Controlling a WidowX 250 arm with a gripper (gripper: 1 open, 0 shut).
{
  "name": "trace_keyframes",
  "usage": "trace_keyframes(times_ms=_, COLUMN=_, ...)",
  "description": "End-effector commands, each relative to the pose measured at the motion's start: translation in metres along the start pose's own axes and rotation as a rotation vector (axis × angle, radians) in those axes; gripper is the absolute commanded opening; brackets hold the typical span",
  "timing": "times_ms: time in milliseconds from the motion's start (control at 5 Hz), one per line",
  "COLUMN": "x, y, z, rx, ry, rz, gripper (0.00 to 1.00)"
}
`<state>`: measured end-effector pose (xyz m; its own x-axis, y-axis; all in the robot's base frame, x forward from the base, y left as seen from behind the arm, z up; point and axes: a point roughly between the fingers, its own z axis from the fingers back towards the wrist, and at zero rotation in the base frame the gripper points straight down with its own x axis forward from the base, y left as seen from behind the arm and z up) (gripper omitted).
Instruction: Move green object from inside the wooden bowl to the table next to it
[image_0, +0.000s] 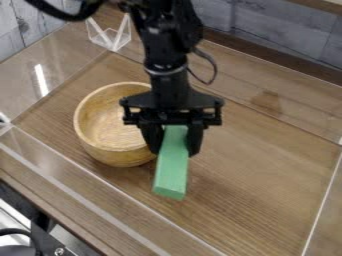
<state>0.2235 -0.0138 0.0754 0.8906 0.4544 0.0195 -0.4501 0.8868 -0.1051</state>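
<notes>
The green block (171, 172) hangs lengthwise toward the table's near edge, just right of the wooden bowl (118, 125) in the view, its far end gripped by the black gripper (174, 128), closed on it. Beneath and beyond spreads the wood-grain table (254, 180).

My own fingers (171, 120) hide the top end of the green object (171, 172), and I can't make out where they meet it. The picture's top edge cuts off my arm (158, 12).
</notes>
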Motion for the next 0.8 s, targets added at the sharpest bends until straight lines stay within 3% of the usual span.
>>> trace_keyframes(times_ms=0, x=-0.005, y=-0.012, z=-0.004, rx=-0.023, ry=-0.046, rz=-0.013, gripper=0.0)
trace_keyframes(times_ms=200, x=-0.011, y=-0.019, z=-0.02, rx=-0.019, ry=-0.045, rz=-0.033, gripper=0.0)
trace_keyframes(times_ms=600, x=-0.018, y=-0.028, z=-0.025, rx=-0.004, ry=-0.063, rz=0.04, gripper=0.0)
